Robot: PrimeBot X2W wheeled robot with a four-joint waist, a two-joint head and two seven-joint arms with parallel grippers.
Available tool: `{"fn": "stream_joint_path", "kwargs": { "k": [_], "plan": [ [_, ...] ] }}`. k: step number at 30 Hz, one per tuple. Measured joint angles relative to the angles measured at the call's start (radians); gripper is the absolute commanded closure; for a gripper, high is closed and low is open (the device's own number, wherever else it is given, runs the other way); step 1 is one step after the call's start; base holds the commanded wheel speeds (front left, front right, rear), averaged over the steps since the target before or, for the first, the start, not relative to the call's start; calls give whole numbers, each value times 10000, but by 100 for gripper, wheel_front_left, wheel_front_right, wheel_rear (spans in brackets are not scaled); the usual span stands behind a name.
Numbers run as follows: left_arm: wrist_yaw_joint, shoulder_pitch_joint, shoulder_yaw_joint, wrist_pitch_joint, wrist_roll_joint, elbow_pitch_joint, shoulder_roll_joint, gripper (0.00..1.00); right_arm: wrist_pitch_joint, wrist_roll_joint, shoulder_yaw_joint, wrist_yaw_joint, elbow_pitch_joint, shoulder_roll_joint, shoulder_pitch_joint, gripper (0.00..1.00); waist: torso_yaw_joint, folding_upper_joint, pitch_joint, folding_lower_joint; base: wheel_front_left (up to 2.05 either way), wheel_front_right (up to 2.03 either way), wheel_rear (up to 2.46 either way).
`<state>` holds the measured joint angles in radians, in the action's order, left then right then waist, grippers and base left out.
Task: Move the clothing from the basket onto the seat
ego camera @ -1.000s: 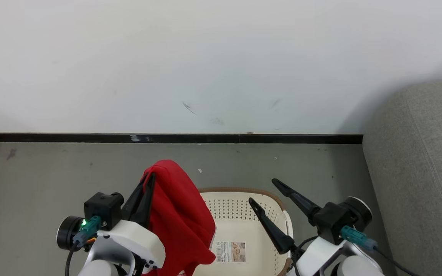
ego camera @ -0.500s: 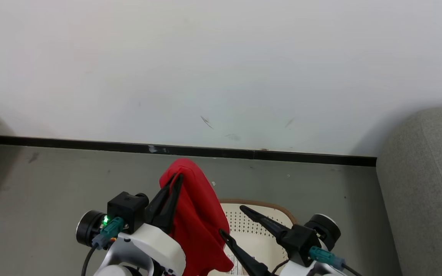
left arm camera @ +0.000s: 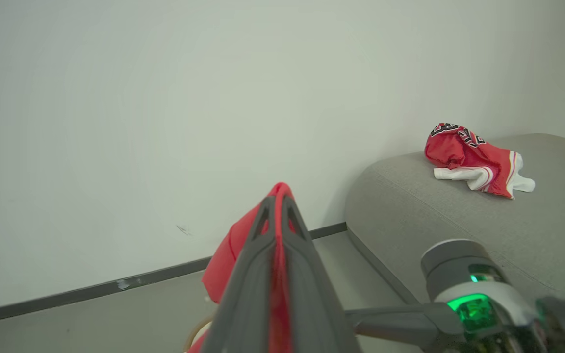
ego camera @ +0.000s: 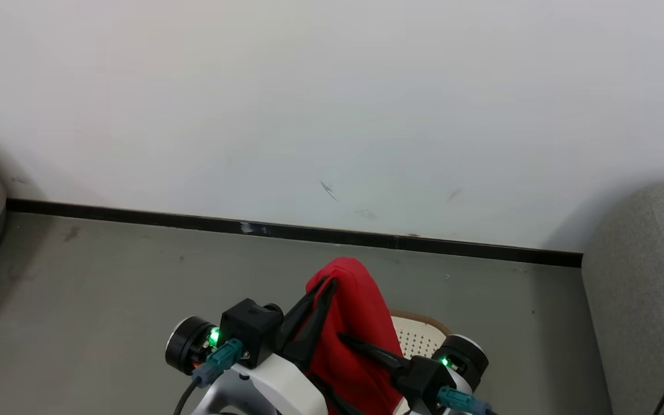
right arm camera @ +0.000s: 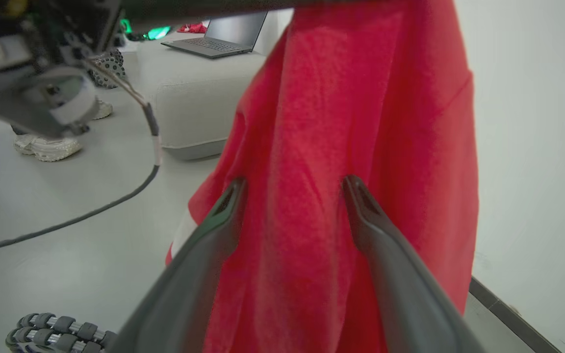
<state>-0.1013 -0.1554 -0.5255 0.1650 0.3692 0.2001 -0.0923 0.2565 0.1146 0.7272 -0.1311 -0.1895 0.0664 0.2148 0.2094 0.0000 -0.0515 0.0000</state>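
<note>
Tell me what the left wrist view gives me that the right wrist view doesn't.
Left wrist view: the jersey lying crumpled on the seat, and the left gripper pinched shut on the plain red garment.
Right wrist view: the right gripper open, its fingers spread across the hanging cloth, plus a laptop, pale shoes and a cable on the floor.
Both: that red garment hanging, and the pale wall.

Plain red garment point(ego camera: 361, 323); red-white jersey point(left arm camera: 474, 162), black lettering; grey sofa point(left arm camera: 434, 206); cream perforated basket point(ego camera: 418, 340).
</note>
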Motion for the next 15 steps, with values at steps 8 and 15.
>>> {"fn": "stream_joint_path", "kwargs": {
  "k": [8, 15],
  "plan": [
    [-2, -1, -383, 337, -17, 460, 54, 100, 0, 157, -148, 0, -142, -21, 1, 60, 168, 0, -51, 0, 0, 0, 0],
    [-21, 0, -405, 554, -17, 683, 54, 100, 0, 276, -280, 0, -224, -29, 2, 100, 152, 0, -57, 0, 0, 0, 0]
  ]
}}
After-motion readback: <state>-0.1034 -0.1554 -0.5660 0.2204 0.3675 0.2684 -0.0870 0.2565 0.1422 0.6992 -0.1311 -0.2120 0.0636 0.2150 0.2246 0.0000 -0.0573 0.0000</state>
